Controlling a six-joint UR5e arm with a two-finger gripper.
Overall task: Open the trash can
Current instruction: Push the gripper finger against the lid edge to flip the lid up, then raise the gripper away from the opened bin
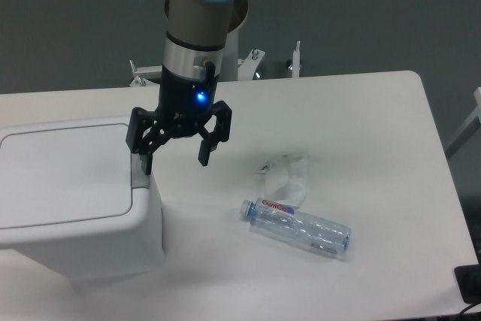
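Fixed camera: the pincer, fingers spread and holding nothing, hangs at the right edge of the trash can, one fingertip over the grey button tab, apparently to press it. The bin stands at the tabletop's left, lid shut. A bottle lies well apart.

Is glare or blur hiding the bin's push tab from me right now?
Fixed camera: no. Soft even light, no glare on the trash can. The grey tab is partly covered by the open gripper, not blurred. The image is slightly soft overall.
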